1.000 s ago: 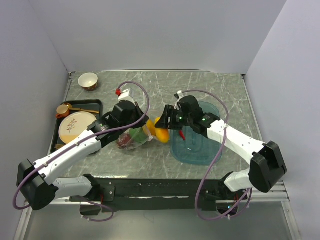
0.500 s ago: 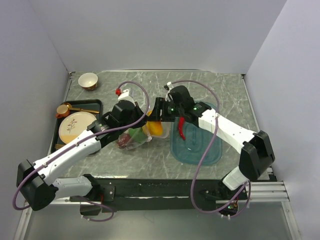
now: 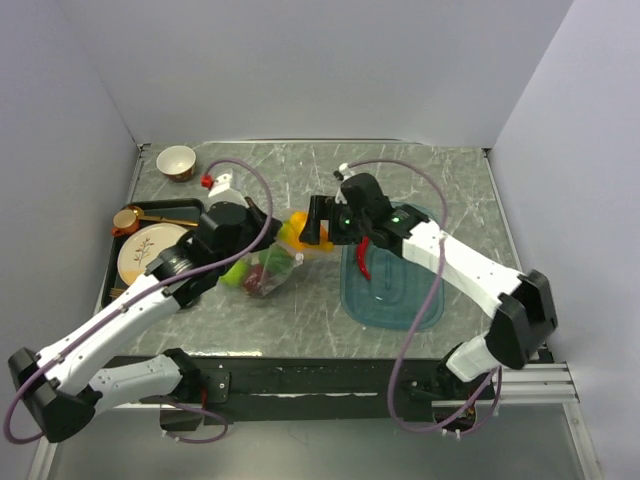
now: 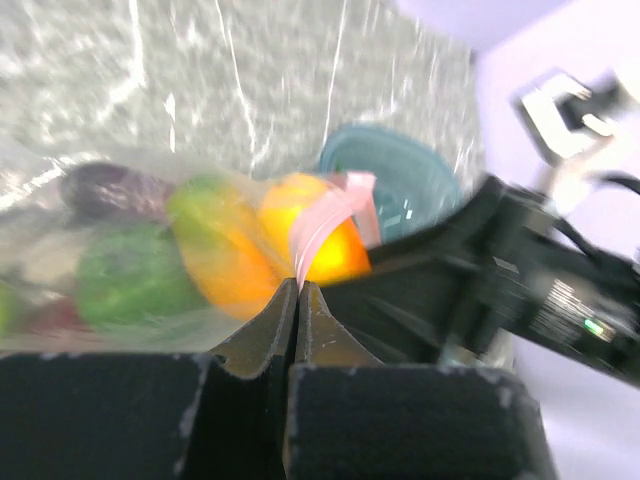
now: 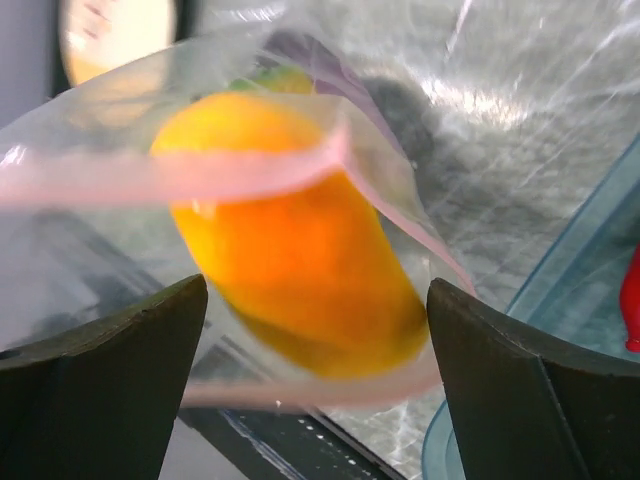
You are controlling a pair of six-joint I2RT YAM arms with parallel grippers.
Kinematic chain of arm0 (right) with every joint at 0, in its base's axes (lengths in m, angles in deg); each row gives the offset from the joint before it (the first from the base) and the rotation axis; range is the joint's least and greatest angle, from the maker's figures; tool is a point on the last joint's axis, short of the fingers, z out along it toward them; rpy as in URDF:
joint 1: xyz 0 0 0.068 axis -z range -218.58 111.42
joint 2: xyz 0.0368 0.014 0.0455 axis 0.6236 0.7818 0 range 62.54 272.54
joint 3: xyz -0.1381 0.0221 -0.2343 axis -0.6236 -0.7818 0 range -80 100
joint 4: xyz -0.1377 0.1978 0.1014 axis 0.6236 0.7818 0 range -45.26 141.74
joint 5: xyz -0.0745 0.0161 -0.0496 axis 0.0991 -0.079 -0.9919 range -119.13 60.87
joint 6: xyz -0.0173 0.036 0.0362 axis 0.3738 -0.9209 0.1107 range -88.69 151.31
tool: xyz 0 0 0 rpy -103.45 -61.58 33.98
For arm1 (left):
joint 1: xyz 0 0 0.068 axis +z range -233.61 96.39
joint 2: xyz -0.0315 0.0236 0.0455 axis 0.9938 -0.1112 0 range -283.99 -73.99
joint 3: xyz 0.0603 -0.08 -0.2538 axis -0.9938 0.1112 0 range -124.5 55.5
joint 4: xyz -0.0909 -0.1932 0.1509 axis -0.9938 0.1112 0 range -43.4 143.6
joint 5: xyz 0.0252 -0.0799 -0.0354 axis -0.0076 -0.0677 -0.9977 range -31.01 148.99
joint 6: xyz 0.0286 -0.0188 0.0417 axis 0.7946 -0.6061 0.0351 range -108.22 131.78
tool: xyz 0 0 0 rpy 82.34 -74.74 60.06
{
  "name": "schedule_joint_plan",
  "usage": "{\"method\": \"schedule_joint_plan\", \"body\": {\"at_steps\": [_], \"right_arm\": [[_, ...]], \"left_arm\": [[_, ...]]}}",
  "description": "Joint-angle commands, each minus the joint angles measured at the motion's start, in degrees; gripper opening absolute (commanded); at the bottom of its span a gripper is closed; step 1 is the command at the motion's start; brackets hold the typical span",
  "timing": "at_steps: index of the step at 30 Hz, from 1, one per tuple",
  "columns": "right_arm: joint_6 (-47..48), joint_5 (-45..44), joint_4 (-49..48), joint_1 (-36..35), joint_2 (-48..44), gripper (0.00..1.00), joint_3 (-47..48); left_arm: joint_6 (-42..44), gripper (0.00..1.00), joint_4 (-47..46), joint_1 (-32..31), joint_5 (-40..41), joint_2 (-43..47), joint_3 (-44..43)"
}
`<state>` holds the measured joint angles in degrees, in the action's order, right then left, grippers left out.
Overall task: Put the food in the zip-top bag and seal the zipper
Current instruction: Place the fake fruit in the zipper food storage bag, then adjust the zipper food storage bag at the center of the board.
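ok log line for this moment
left gripper: shut on zipper | right gripper: open around mango | mango: in zip-top bag mouth | chili: not bagged

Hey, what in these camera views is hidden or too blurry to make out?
- Top view: the mouth of the zip-top bag sits under the left pincer and right pincer, unseen.
- Left wrist view: blur smears the food; the dark piece cannot be identified.
- Right wrist view: the frame edge cuts off the red chili; blur hides whether the mango is fully past the zipper.

Blurred food (image 4: 130, 275) inside zip-top bag (image 4: 35, 195)
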<state>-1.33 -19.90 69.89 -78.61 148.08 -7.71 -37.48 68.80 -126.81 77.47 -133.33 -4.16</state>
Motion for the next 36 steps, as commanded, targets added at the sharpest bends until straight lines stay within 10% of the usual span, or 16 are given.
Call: {"method": "schedule_joint_plan", "body": {"at_steps": [1,11,21,36], "right_arm": [[0.48,-3.26,-1.42,-0.14,-8.45,0.98,0.3],[-1.72,-10.73,-1.07,1.27,-15.93,1.0,-5.14],[-4.62,0.51,-6.16,1.8,-9.52,0.63,-5.67],[-4.27,3.5,-5.81,1.53,-4.33,0.45,-8.31]], "left_arm": [[-1.37,0.01,-0.84,-0.04,6.74,4.31,-0.37],[-5.42,0.01,5.4,1.09,16.95,8.44,0.77],[-5.94,0.01,2.06,1.28,9.21,5.8,1.3],[-4.97,0.01,1.01,1.28,7.63,5.63,1.56]]}}
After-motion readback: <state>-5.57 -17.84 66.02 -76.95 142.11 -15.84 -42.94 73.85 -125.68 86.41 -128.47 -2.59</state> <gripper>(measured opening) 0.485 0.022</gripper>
